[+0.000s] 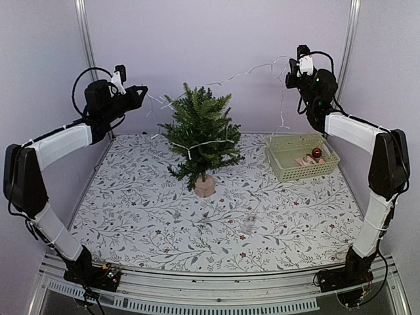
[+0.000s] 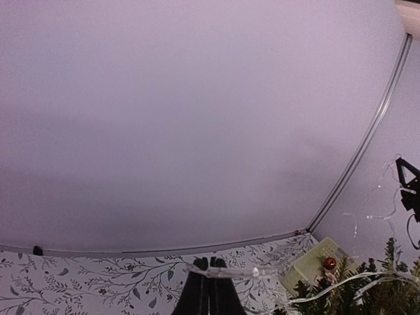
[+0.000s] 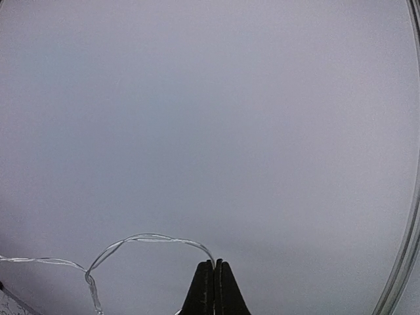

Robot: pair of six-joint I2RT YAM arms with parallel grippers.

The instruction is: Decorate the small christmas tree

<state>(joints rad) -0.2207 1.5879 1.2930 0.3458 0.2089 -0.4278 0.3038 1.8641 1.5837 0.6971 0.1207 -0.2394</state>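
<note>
Table: flat, with a white cloth full of little leaves and flowers. It lies under and in front of the tree.
Small christmas tree: stands up straight in the middle of the table. It has thick, dark green, prickly-looking branches and a short round tan foot.
Basket: to the right of the tree, just a bit behind it. It is pale plastic with holes in the sides, like a little box with no lid.
Red ball: round and shiny, inside the basket with some other small pieces I cannot make out.
Light string: a thin, clear, bendy wire. One bit lies across the middle of the tree. The rest hangs in the air above and behind the tree, from one gripper to the other.
Left gripper: high up, to the left of the tree top. Its black fingers are pressed together on the light string.
Right gripper: high up, to the right of the tree, above the basket. Its fingers are pinched together on the other part of the light string.
Done: I think the lights are only partly on.
Left to do: lay the rest of the string on the branches, then hang the things from the basket.
</note>
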